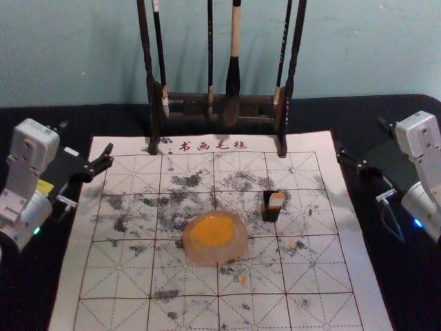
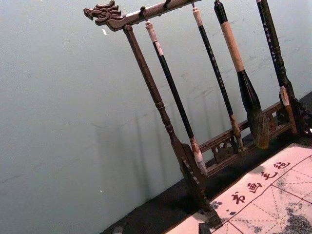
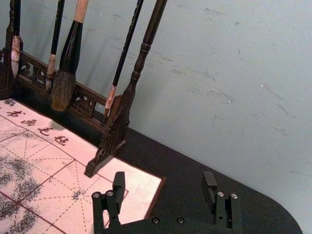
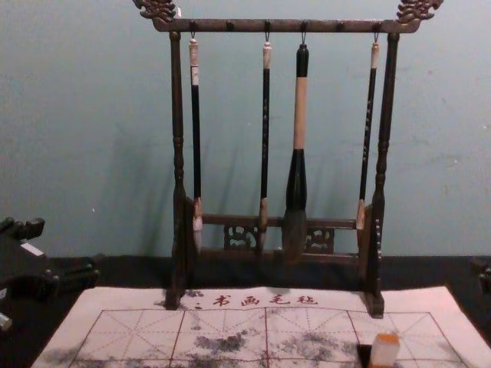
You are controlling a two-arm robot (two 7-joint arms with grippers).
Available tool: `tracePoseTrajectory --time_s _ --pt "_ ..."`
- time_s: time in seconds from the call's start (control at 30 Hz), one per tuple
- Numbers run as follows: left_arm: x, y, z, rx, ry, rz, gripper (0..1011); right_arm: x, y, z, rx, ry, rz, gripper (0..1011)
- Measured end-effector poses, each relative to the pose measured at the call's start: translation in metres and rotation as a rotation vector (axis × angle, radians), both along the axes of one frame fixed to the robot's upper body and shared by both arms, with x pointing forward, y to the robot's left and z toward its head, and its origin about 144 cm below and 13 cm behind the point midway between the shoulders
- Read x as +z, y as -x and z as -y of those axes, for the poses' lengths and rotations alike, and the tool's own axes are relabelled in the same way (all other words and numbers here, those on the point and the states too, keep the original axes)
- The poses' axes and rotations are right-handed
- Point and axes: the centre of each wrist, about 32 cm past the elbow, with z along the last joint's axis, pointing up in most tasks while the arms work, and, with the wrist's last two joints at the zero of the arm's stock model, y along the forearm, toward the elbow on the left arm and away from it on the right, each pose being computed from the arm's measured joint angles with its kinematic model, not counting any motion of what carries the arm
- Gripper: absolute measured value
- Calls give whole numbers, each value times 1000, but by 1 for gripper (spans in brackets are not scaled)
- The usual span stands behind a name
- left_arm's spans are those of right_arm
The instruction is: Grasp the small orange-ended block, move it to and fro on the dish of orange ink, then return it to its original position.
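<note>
At the left side of the printed mat (image 1: 124, 276), the left gripper (image 1: 87, 138) hangs with its jaws apart and nothing between them; if it were brought in while the other arm works, the two could crowd each other over the dish. Further right sits the dish (image 1: 235, 257), its shallow pool of orange ink (image 1: 212, 232) near the middle. Pressing too hard there could make it skid or tip, since it lies loose on the mat, and a stroke run too wide could carry ink over the rim. Behind, the brush rack (image 1: 186, 97) stands upright with brushes hanging; an arm swinging forward might knock them. To the right of the dish, the block (image 1: 276, 200) is at the black holder (image 1: 270, 211), orange end up; whether it sits inside or leans against it, I cannot tell. That closeness is the likeliest trouble: a grip set too low could catch the holder too, and one on the orange end could smear ink or slip. Going back, a tilted block could miss its spot or topple the holder, and a wet end could drip on the mat. Furthest right, the right gripper (image 3: 164, 185) waits beyond the mat, jaws spread and empty; coming in askew, it could push the block over.
</note>
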Motion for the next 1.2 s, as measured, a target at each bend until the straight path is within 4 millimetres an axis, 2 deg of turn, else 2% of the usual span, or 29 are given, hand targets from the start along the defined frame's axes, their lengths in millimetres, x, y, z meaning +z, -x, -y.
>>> tracePoseTrajectory --time_s 1.2 --pt "0 0 0 0 0 0 1001 0 0 0 0 0 0 1000"
